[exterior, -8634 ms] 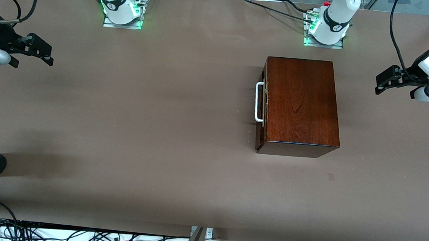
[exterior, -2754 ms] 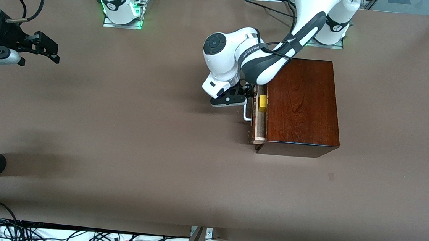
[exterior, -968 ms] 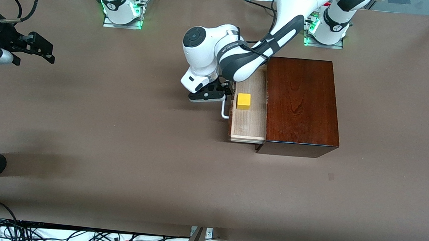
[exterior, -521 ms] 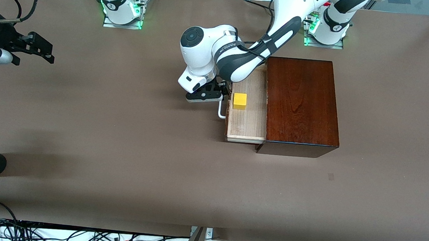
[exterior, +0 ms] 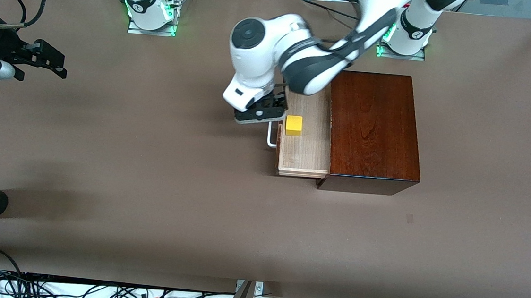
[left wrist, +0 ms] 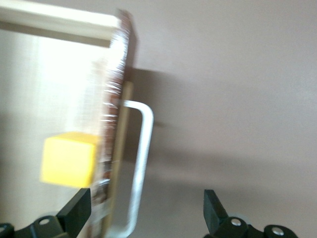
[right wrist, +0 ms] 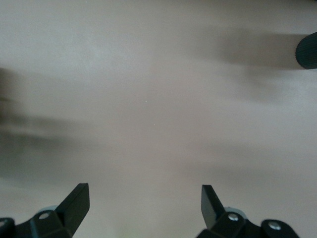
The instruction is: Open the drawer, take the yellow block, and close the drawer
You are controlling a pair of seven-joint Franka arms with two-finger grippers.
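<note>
Drawer (exterior: 305, 142) stood pulled out from the wooden box (exterior: 373, 129) toward the right arm's end of the table (exterior: 150, 168), its pale floor showing and its white handle (exterior: 271, 137) out front. On that floor sat the yellow block (exterior: 294, 125), close up against the drawer's front panel and a little farther from the front camera than the drawer's middle. Left gripper (exterior: 260, 113) hung over the handle, just outside the drawer front, fingers spread wide and clasping nothing. From the front camera the block lay at about three o'clock of that gripper, just beside it, with the drawer front between them. The left wrist view told the same: one fingertip (left wrist: 77, 210) was on the drawer's side just under the block (left wrist: 68, 158), its partner out over bare table, and the handle bar (left wrist: 141, 163) ran through the gap between them without touching either. Block and gripper were apart. Right gripper (exterior: 47, 61) waited at the right arm's end of the table, over bare tabletop, and its own wrist view showed both fingertips (right wrist: 74, 201) parted with only table between them.
</note>
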